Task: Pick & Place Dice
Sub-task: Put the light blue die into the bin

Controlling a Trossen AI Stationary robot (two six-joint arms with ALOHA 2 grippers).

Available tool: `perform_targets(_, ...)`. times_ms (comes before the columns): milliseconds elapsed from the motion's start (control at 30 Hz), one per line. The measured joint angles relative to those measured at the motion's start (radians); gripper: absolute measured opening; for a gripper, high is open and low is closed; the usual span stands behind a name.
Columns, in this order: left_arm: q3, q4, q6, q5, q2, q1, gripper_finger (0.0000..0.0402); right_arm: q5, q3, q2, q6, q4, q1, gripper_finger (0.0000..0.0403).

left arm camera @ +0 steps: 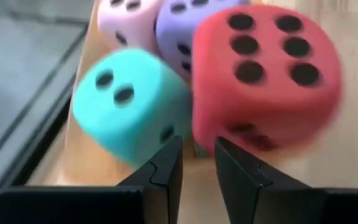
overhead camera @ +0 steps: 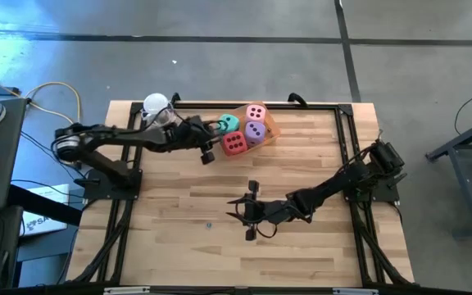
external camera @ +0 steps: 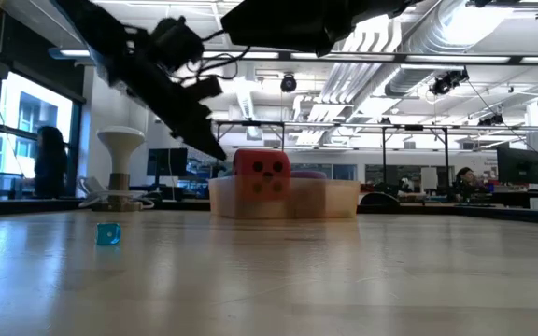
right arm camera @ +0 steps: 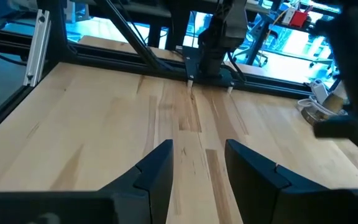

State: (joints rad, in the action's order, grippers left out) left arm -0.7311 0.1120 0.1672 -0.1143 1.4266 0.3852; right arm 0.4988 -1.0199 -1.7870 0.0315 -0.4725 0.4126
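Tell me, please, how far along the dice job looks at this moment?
Four of the five dice look gathered in the clear tray at the table's far edge: pink die, purple die, red die and teal die. The left gripper sits just beside the teal and red dice, its fingers slightly apart and holding nothing. The right gripper waits open over bare table. A small blue die still lies on the table, outside the tray.
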Motion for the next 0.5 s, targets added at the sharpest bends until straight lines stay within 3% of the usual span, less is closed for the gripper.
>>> perform_targets(167, 0.0, -0.326, -0.112, -0.11, -0.157, -0.086, 0.0086, -0.002, 0.0, 0.0, 0.0, 0.026, 0.0, 0.0138)
perform_targets(367, 0.003, -0.505, -0.355, 0.046, -0.33, -0.287, 0.0086, -0.004, 0.0, 0.0, 0.0, 0.031, -0.008, 0.0138)
perform_targets(500, 0.039, -0.492, -0.458, 0.054, -0.367, -0.5, 0.0086, -0.004, 0.0, 0.0, -0.008, 0.014, -0.008, 0.0138)
